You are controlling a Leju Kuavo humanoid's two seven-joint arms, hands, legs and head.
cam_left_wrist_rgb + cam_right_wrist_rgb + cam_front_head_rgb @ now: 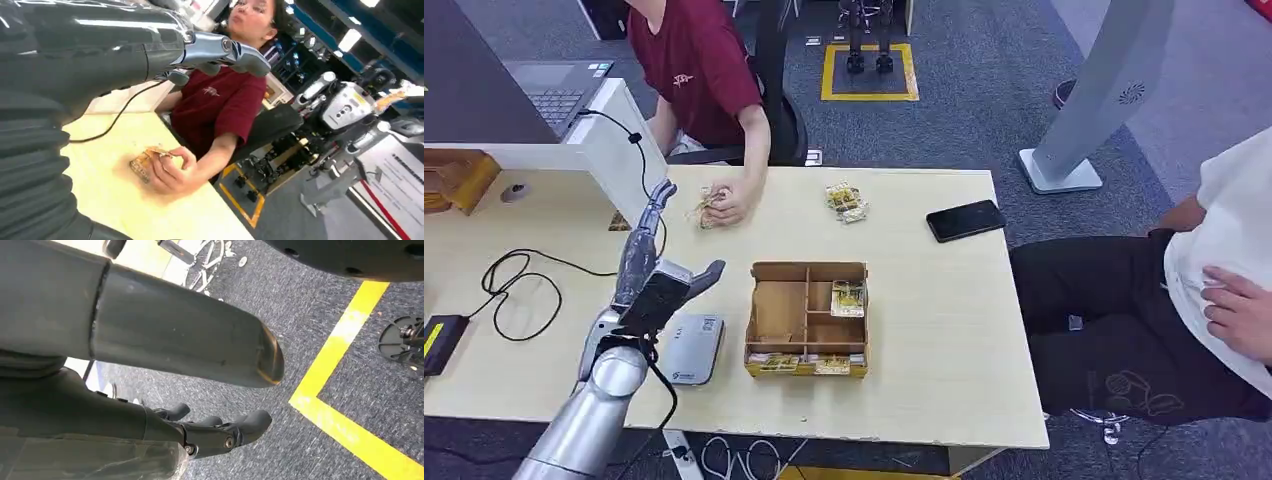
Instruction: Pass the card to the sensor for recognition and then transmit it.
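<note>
On the pale table (944, 330), the left robot hand (652, 275) hovers empty, fingers spread, toward the person's cards (707, 210); it should close squarely on one card.

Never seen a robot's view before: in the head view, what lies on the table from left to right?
Looped black cable → robot's left hand → divided cardboard box → black phone.
</note>
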